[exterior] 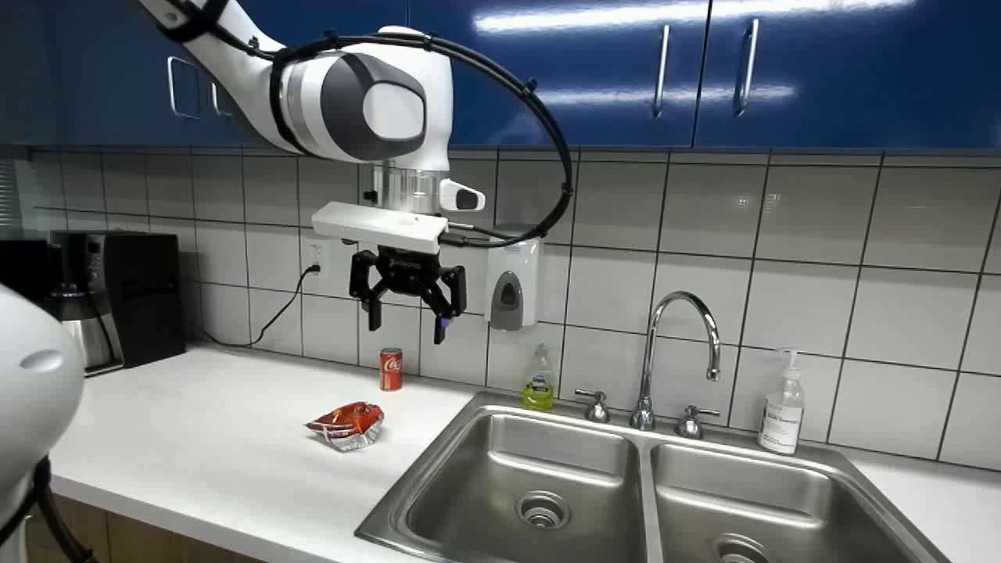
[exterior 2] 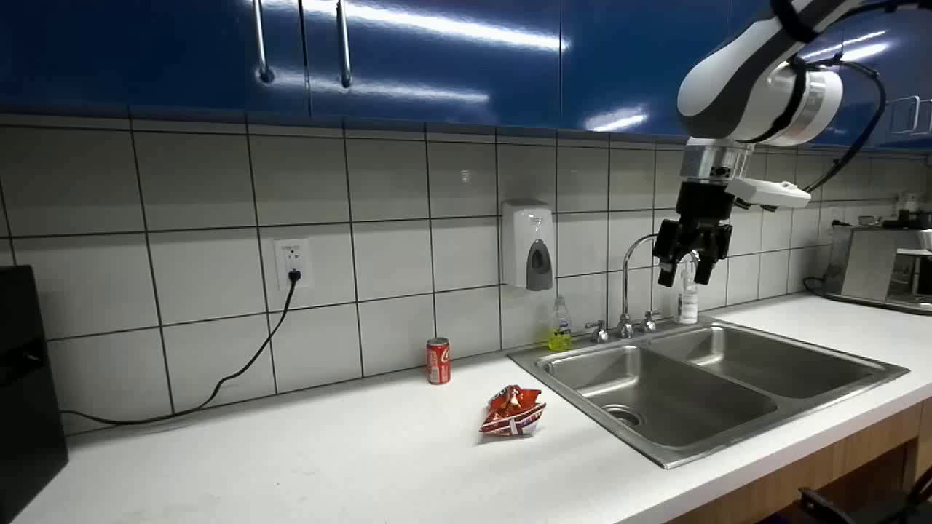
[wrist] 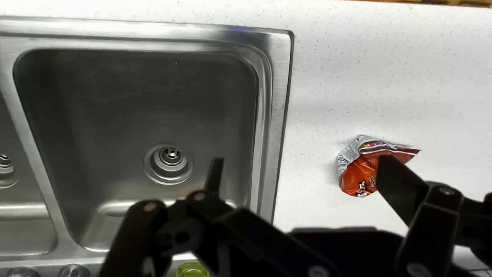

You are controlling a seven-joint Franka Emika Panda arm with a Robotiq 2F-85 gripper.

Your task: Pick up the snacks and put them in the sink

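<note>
Snack packet (exterior: 352, 424) lying beside the sink (exterior: 430, 467), pincer (exterior: 407, 331) hanging released

Nearest us, the white bench (exterior: 195, 438) is stretching across, and we are seeing the crinkled red snack packet lying on it in both exterior views, outside the sink and near its rim. The steel sink is sitting sunk into the bench, its two basins lying side by side. Overhead, the pincer is hanging well above the bench, its fingers (exterior: 374, 315) pointing down and standing apart; in the wrist view one of them is hiding part of the snack packet.

Farther back, we are seeing a red can (exterior: 391, 369) standing upright near the wall. A soap bottle (exterior: 539, 383) and a pump bottle (exterior: 782, 418) are standing along the sink's back edge, the chrome faucet (exterior: 643, 414) arching between them. Farthest off, a white dispenser (exterior: 512, 281) is hanging on the tiled wall (exterior: 610, 211)
</note>
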